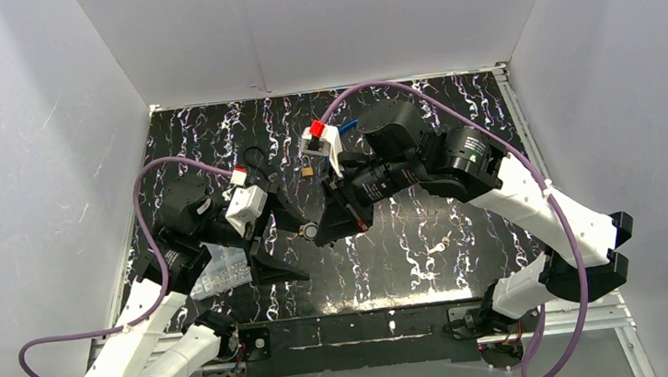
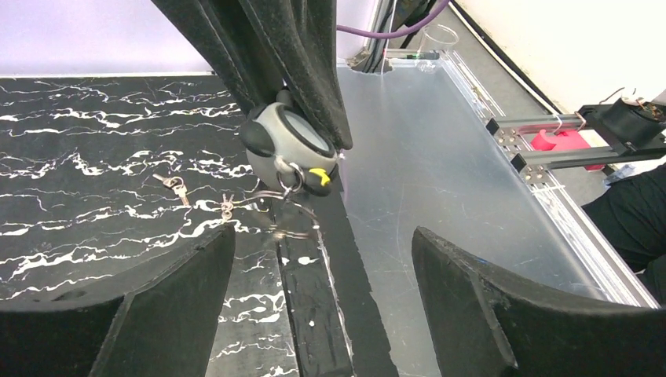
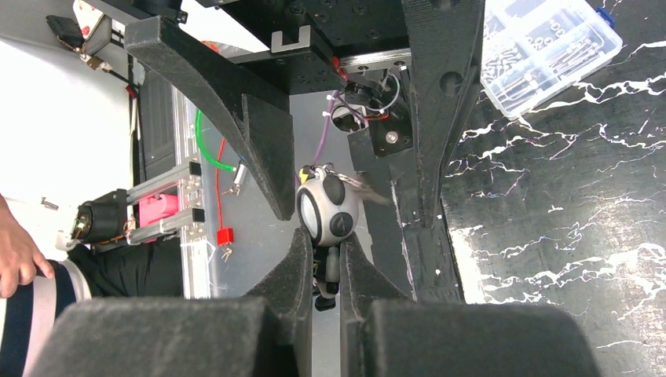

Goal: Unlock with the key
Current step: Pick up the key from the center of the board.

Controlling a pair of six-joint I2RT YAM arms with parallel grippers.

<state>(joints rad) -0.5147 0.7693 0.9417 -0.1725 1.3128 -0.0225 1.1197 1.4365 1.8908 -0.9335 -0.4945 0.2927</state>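
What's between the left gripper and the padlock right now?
Only a thin wire ring dangling from the padlock; the left wrist view shows it.

No legible text anywhere

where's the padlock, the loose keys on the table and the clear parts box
padlock (image 2: 301,138), left wrist view, grey round face
loose keys (image 2: 176,187), left wrist view, middle of bunch
clear parts box (image 3: 550,47), right wrist view, middle of lid

The padlock (image 3: 330,210), round and grey with black trim, hangs clear of the table (image 2: 78,157), its black stem pinched in the right gripper (image 3: 325,236). In the left wrist view, a key ring (image 2: 287,188) with a yellow tab dangles at the padlock's 6 o'clock. Small loose keys (image 2: 174,185) lie flat at its 8 o'clock.
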